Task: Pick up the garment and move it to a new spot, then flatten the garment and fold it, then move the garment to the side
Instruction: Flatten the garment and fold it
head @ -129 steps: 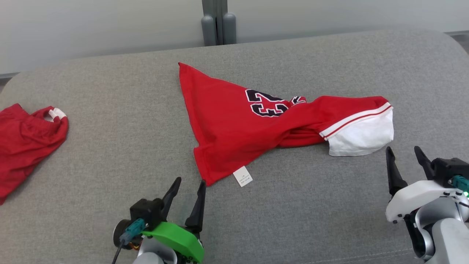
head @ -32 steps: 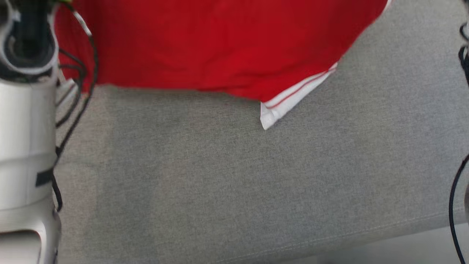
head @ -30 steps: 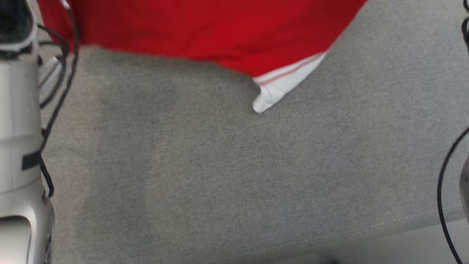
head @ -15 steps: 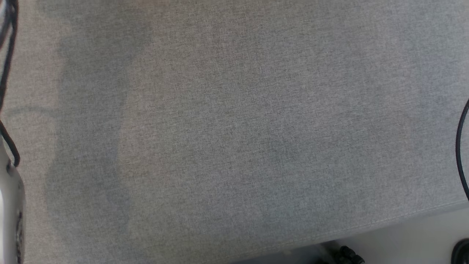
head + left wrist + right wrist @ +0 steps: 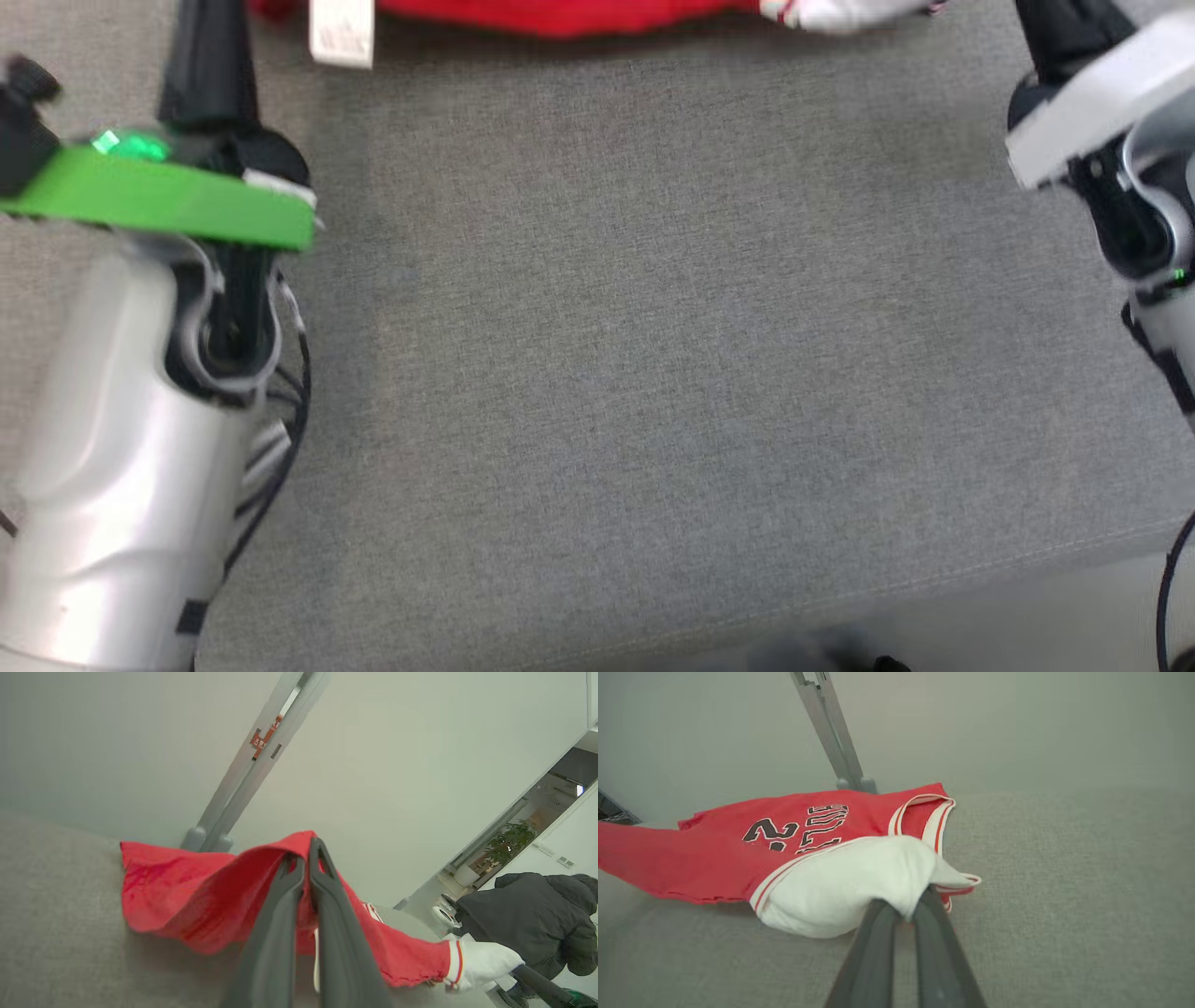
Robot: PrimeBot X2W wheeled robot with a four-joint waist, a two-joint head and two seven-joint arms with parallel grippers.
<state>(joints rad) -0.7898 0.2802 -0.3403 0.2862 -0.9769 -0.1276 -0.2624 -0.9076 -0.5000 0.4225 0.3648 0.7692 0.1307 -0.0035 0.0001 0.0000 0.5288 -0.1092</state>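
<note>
Head view: a grey cushion [image 5: 597, 392] lies below, with the red jersey [image 5: 560, 13] along its far side and a white label [image 5: 342, 33] at the jersey's near hem.
Left gripper [image 5: 308, 856]: fingers together, clamped on a red fold of the jersey, which is raised off the cushion and drapes over the tips (a green bracket [image 5: 159, 196] marks this arm from above).
Right gripper [image 5: 903, 907]: fingers together, pinching the jersey's white part [image 5: 840, 891] just above the cushion.
Jersey: stretched between both grips, its middle resting on the cushion; black-and-white numerals [image 5: 770, 833] face up.
Trim: white and red bands edge an opening [image 5: 924, 812] that lies on the cushion.
Post [image 5: 831, 728]: grey, upright, behind the cushion's far edge, just beyond the jersey.
Person [image 5: 537, 919]: in a dark jacket, bent over, beyond the cushion's end.
</note>
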